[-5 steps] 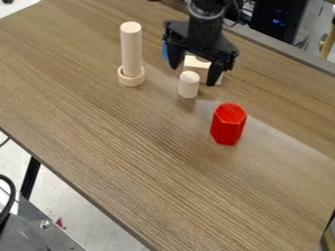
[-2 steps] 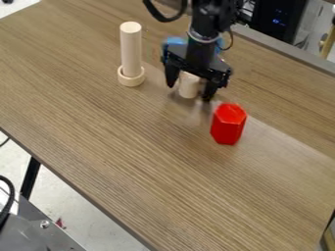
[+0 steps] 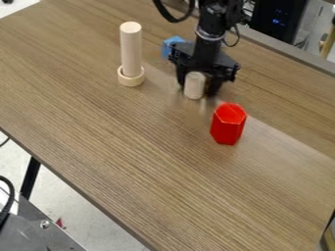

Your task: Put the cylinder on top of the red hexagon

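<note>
Over towards 3 o'clock the black two-finger gripper has shifted a little since the last frame, and its fingers have drawn closer together. With it, the short pale wooden cylinder has slid slightly the same way. From where I'm standing, the gripper looks clamped on that cylinder now, one finger at its 9 o'clock side and the other at its 3 o'clock side.

Taking the whole view as a dial, the cylinder is upright at about 1 o'clock from the middle of the wood-grained bench. Near it, towards 5 o'clock, stands the glossy red hexagonal block, upright and apart from the cylinder, nothing resting on its top. So the cylinder is beside the red block, well short of being on it.

I can see a tall pale wooden rod at 11 o'clock, standing upright in a low round wooden ring. A small blue block sits at 12 o'clock, just beside the arm. Past the bench's edge, around 1 o'clock, there's a black box with small blue lights.
</note>
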Action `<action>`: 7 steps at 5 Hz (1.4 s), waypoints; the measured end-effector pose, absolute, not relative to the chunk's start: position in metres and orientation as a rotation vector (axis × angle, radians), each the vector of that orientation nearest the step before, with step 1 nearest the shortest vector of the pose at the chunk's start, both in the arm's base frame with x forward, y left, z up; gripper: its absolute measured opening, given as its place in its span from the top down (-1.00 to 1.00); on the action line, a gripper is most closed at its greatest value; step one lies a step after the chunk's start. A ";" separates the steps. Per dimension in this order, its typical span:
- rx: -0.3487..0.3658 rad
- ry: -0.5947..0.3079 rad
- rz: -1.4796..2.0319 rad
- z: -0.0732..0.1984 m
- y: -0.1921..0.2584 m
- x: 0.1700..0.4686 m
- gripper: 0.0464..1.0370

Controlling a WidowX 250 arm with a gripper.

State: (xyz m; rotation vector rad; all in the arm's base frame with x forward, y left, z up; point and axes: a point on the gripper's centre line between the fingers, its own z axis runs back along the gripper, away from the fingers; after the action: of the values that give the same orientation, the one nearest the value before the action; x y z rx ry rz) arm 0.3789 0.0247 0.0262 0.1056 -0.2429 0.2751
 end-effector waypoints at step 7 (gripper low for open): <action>-0.022 -0.376 -0.087 0.070 -0.050 0.353 -0.01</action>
State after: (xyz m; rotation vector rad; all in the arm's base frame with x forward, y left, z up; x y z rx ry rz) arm 0.3528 -0.0501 0.0703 -0.0218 -0.3759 -0.0866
